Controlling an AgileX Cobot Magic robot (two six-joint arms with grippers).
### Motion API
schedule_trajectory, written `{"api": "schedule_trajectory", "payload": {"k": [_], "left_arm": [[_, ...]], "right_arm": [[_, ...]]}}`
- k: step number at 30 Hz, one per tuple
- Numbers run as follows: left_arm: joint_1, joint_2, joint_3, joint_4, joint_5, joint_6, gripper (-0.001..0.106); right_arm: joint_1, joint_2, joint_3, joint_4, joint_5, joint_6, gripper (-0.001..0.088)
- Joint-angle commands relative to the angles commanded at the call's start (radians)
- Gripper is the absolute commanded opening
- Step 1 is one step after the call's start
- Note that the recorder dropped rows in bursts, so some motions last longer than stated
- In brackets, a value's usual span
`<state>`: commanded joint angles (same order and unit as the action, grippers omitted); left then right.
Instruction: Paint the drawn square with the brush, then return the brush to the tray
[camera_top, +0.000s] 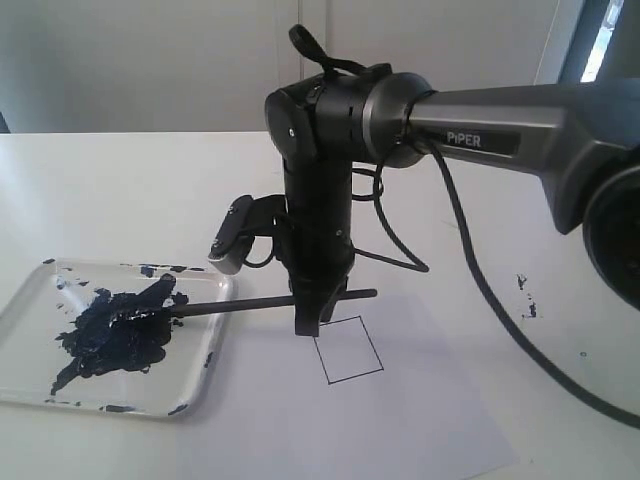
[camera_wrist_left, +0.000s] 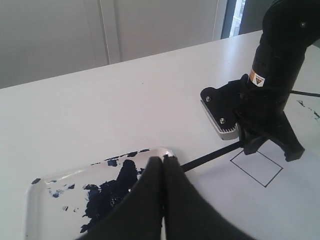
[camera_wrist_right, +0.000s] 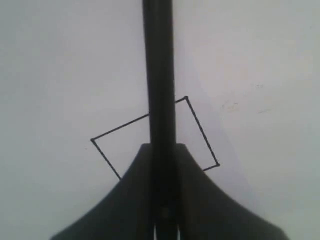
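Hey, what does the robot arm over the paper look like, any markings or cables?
Black wrist housing, grey forearm lettered PIPER in white, a loose black cable, a silver-faced camera module, and a tapered black right gripper.

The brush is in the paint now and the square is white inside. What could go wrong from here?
1. The brush tip sits in thick paint in the tray. When it is carried to the square, it may drip on the paper outside the outline.
2. The right gripper holds the brush far from its tip, so the tip may swing and miss the thin outline.
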<state>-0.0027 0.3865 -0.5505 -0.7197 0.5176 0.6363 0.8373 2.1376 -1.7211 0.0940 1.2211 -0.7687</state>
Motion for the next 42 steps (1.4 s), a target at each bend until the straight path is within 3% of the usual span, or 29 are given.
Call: {"api": "schedule_trajectory", "payload": {"k": [12, 20, 27, 30, 35, 37, 40, 42], "left_arm": [[0.0, 0.0, 0.0, 0.002, -0.023, 0.0, 0.0], [0.0, 0.0, 0.0, 0.004, 0.017, 0.0, 0.0], [0.0, 0.0, 0.0, 0.058, 0.144, 0.0, 0.0], [0.0, 0.0, 0.0, 0.103, 0.223, 0.0, 0.0], [0.0, 0.023, 0.002, 0.064, 0.307, 0.039, 0.0], [0.0, 0.032, 0.002, -0.017, 0.342, 0.11, 0.011], [0.0, 0.058, 0.002, -0.087, 0.391, 0.153, 0.035], [0.0, 0.071, 0.004, -0.087, 0.407, 0.153, 0.042]], "right_arm": [[0.0, -0.011, -0.002, 0.035, 0.0, -0.043, 0.0], [0.0, -0.133, -0.002, 0.04, 0.0, -0.048, 0.0], [0.0, -0.206, 0.006, 0.042, 0.0, 0.011, 0.0], [0.0, -0.263, 0.08, 0.042, 0.0, -0.012, 0.0], [0.0, -0.385, 0.166, 0.042, 0.0, -0.021, 0.0], [0.0, -0.441, 0.192, 0.042, 0.0, -0.019, 0.0], [0.0, -0.514, 0.229, 0.04, 0.0, -0.01, 0.0], [0.0, -0.55, 0.255, 0.031, 0.0, 0.012, 0.0]]}}
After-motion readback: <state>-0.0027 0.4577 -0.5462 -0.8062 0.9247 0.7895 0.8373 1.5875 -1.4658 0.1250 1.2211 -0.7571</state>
